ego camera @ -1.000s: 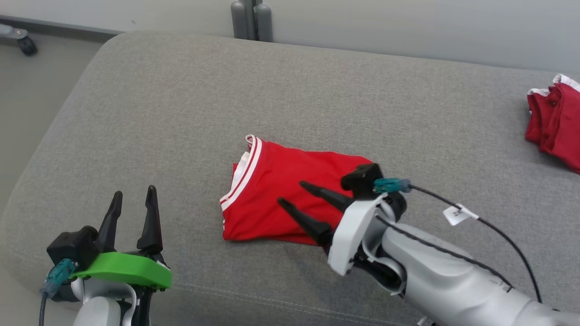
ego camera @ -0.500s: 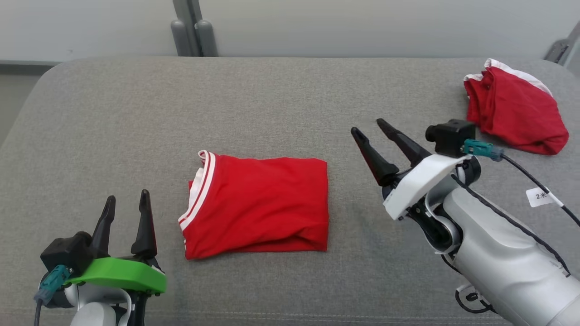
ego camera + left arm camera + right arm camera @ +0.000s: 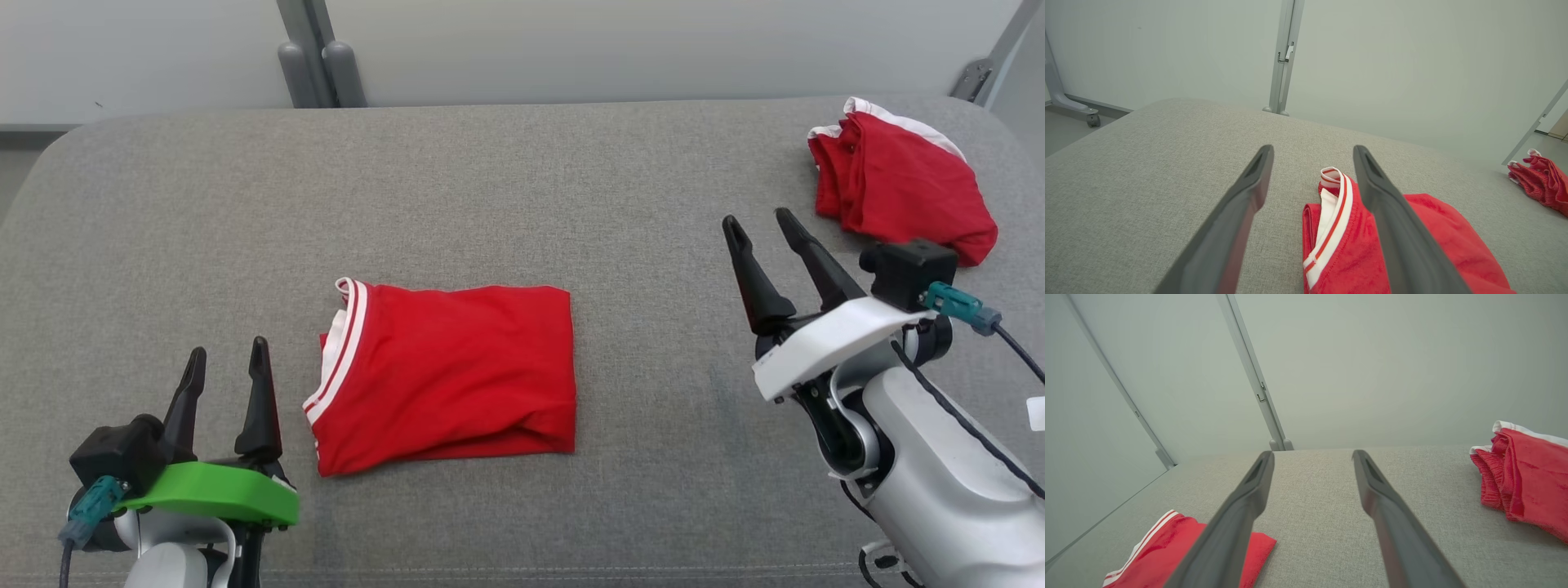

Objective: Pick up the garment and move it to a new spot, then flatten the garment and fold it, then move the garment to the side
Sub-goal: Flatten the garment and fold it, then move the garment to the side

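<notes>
Already the garment (image 3: 445, 376) lies folded flat in the middle of the cushion (image 3: 522, 188); seemingly only moving it aside remains. The left gripper (image 3: 229, 345) and right gripper (image 3: 755, 215) flank it, jaws released, holding nothing.

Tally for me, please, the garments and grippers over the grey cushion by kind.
Red garments: 2, the folded garment and the bunched garment.
Grippers: 2, the left gripper and the right gripper, both open.
Total: 4.
</notes>
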You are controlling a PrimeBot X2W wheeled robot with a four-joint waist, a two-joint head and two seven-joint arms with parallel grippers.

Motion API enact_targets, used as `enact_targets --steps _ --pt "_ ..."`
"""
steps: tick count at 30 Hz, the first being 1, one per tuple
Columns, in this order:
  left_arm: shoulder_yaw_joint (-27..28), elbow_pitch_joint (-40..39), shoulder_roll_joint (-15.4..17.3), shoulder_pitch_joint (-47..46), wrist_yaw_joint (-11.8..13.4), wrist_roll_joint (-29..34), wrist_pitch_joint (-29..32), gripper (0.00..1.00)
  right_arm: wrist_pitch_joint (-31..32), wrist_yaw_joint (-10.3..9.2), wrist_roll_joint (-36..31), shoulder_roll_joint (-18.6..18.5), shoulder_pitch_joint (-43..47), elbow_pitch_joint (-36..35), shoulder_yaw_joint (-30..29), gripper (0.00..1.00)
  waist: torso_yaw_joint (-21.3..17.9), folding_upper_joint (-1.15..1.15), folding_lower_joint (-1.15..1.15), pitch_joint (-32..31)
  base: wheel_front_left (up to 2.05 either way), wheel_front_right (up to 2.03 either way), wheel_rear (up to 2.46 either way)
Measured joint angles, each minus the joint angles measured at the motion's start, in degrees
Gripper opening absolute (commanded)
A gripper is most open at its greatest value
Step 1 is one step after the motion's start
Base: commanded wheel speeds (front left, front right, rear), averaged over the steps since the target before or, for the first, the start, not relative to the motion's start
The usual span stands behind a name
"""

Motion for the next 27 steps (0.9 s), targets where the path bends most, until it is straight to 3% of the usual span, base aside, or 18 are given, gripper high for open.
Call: enact_targets --steps 11,16,27 --pt "-1.5 0.0 0.0 0.0 0.0 0.2 0.0 1.00 0.0 -0.99 -6.5 -1.1 5.4 -1.5 -0.5 1.00 1.5 0.00 0.00 -0.3 0.00 0.00 0.00" --pt "-1.9 0.1 0.0 0.0 0.0 0.2 0.0 1.00 0.0 -0.81 -2.6 2.3 8.2 -0.5 -0.8 1.00 2.9 0.00 0.00 -0.4 0.00 0.00 0.00" --pt "-3.3 0.3 0.0 0.0 0.0 -0.1 0.0 1.00 3.4 3.68 5.2 6.4 9.7 6.5 1.4 1.00 6.2 0.00 0.00 0.4 0.00 0.00 0.00"
